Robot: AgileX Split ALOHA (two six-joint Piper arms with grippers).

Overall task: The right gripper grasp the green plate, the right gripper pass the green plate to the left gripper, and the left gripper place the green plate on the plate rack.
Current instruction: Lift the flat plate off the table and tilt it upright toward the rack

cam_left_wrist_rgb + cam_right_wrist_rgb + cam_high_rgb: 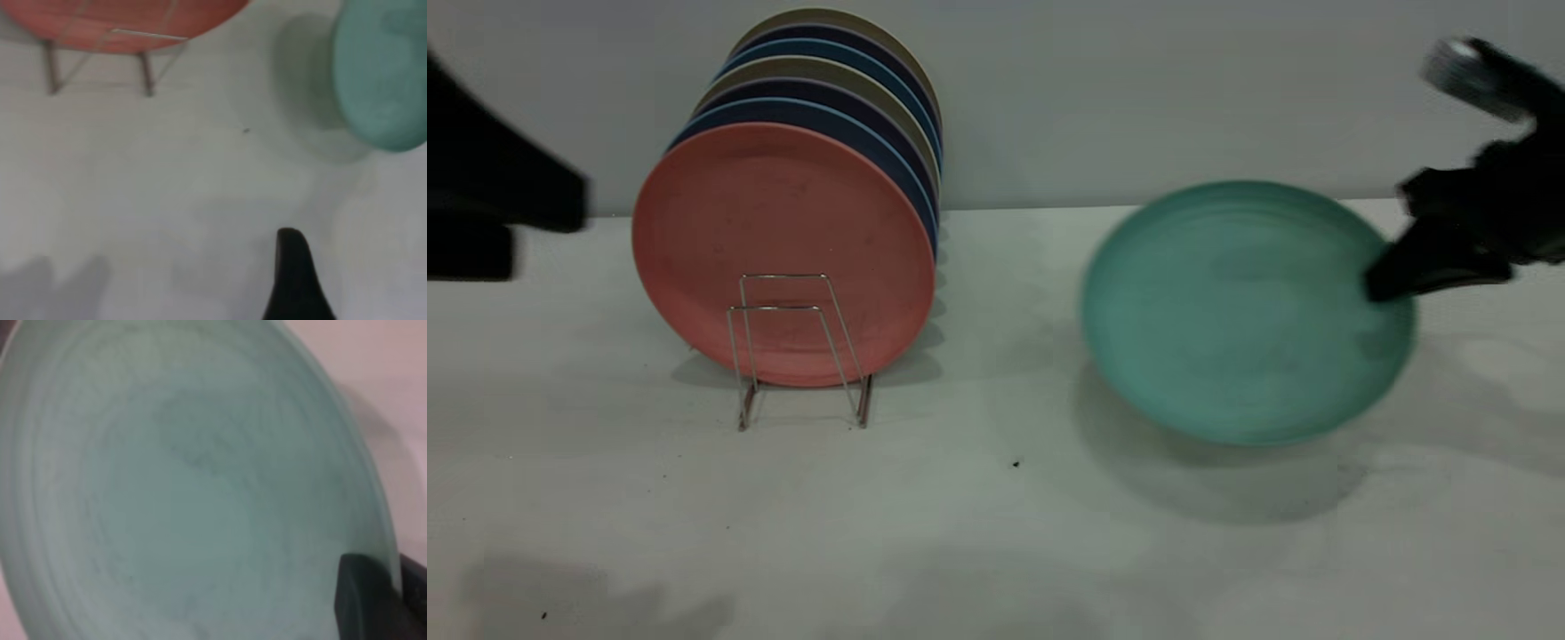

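The green plate [1245, 311] is tilted up off the table at the right, its face toward the camera. My right gripper [1392, 280] is shut on its right rim, one black finger across the face and one behind the rim, as the right wrist view shows [393, 600]. The plate fills that view [187, 493]. My left gripper [507, 231] hangs at the far left, well apart from the plate; only one dark finger [293, 280] shows in its wrist view. The plate rack [800, 351] stands left of centre with its front wire loops free.
A salmon-pink plate [783, 253] stands upright in the rack with several blue and olive plates [845, 98] behind it. The rack's feet [143, 70] and the green plate [383, 73] show in the left wrist view. A white wall rises behind the table.
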